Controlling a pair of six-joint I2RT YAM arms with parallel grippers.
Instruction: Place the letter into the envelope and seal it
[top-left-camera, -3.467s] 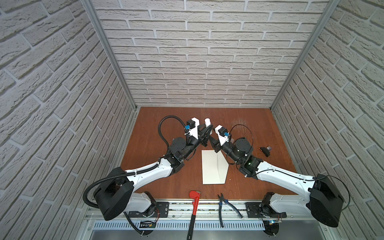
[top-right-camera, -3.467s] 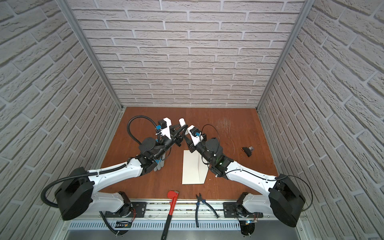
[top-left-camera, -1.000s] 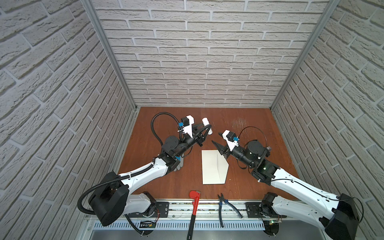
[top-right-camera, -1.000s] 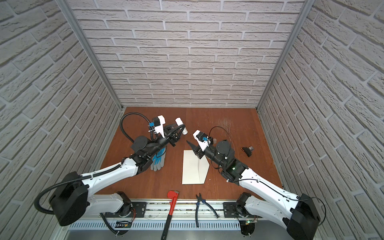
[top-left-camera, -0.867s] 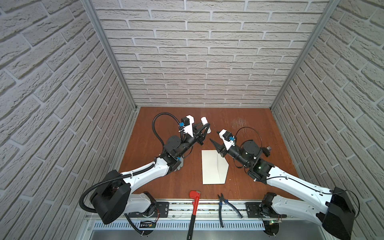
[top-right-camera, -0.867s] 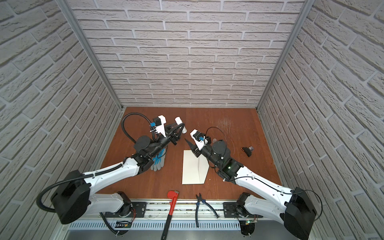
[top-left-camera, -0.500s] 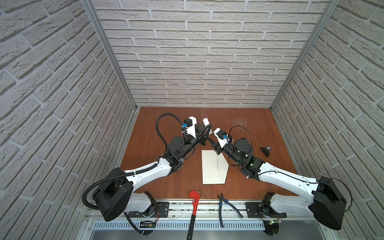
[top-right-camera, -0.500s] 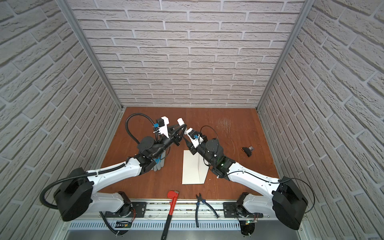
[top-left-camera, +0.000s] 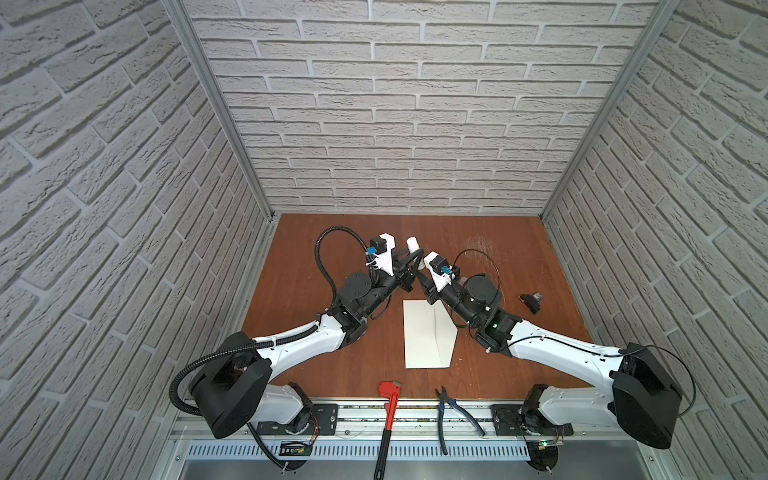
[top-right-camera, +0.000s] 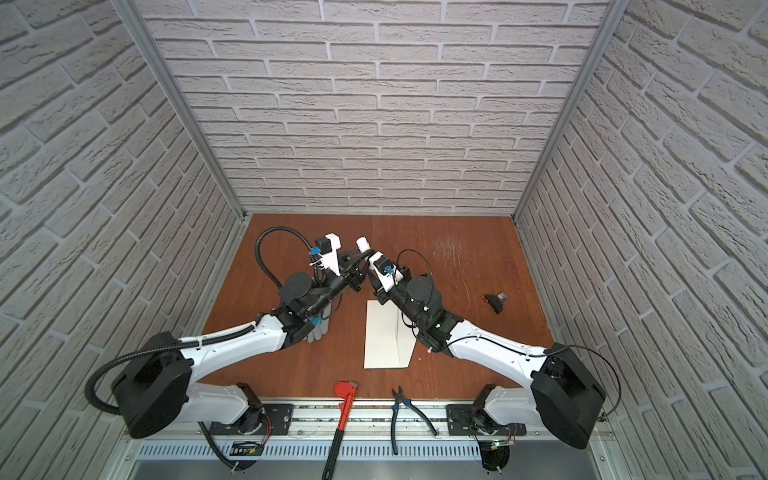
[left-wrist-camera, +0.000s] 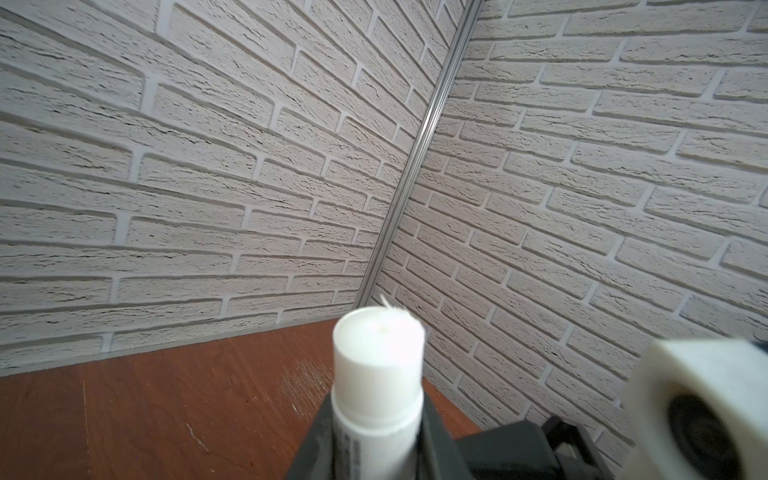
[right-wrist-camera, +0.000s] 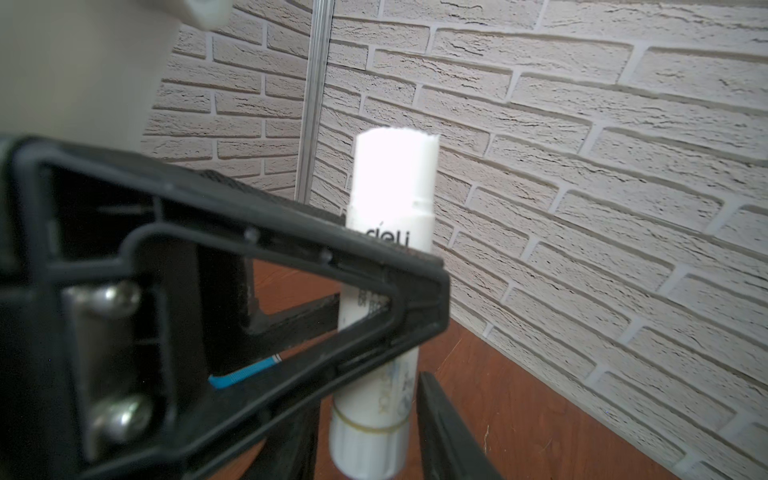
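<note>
The cream-white envelope (top-left-camera: 424, 336) (top-right-camera: 384, 336) lies flat on the brown table, with a crease running along its length. The letter is out of view. My left gripper (top-left-camera: 409, 264) (top-right-camera: 356, 261) (left-wrist-camera: 376, 449) is raised above the table's middle and shut on a white glue stick (top-left-camera: 413, 245) (top-right-camera: 363, 243) (left-wrist-camera: 378, 365) (right-wrist-camera: 392, 199), which stands uncapped and upright. My right gripper (top-left-camera: 420, 276) (top-right-camera: 371, 276) (right-wrist-camera: 370, 436) meets it from the right. Its jaws straddle the stick's ribbed lower end, and a narrow gap shows at one finger (right-wrist-camera: 449, 428).
A red pipe wrench (top-left-camera: 388, 399) and blue-handled pliers (top-left-camera: 451, 409) lie at the table's front edge. A small black object (top-left-camera: 532, 301) sits at the right. A grey-blue glove (top-right-camera: 318, 330) lies under the left arm. Brick walls enclose three sides.
My right gripper has swung in from the right to the glue stick and its jaws have narrowed around the stick's lower end. The left gripper has kept its hold, shifting slightly toward the middle.
</note>
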